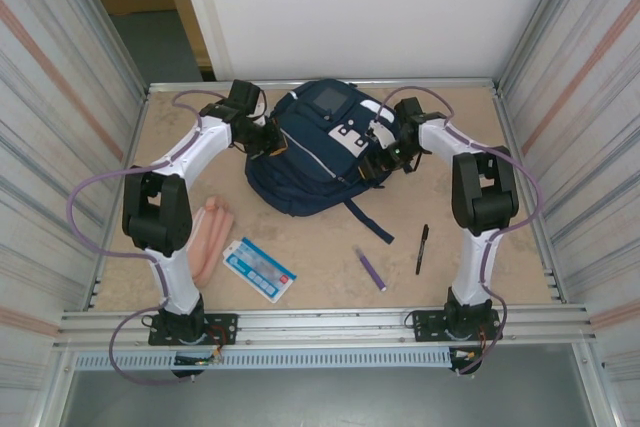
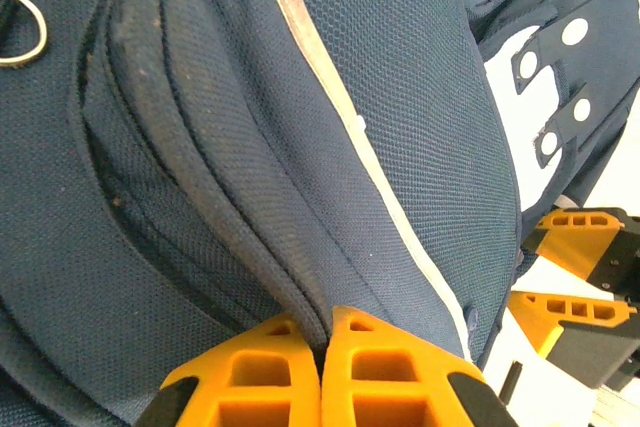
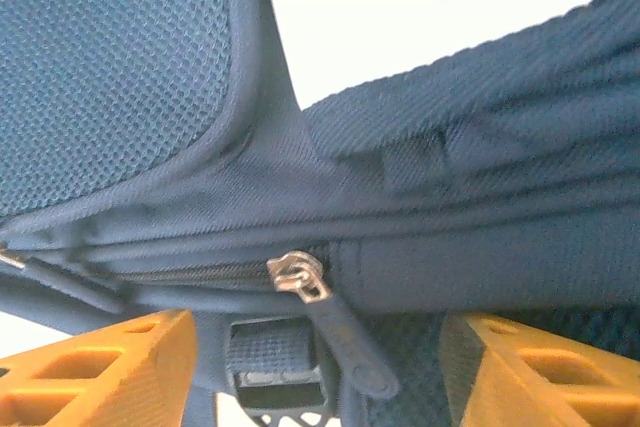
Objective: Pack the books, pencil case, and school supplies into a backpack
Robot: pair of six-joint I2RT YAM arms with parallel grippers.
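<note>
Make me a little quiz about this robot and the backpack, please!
1. True or false: the left claw is pinched shut on the backpack fabric.
2. What sits between the open fingers of the right claw? A) a spoon B) the zipper pull C) a sock
3. Fill in: on the table, the pink pencil case lies next to the blue-and-white ____.

Key: 1 true; 2 B; 3 booklet.
</note>
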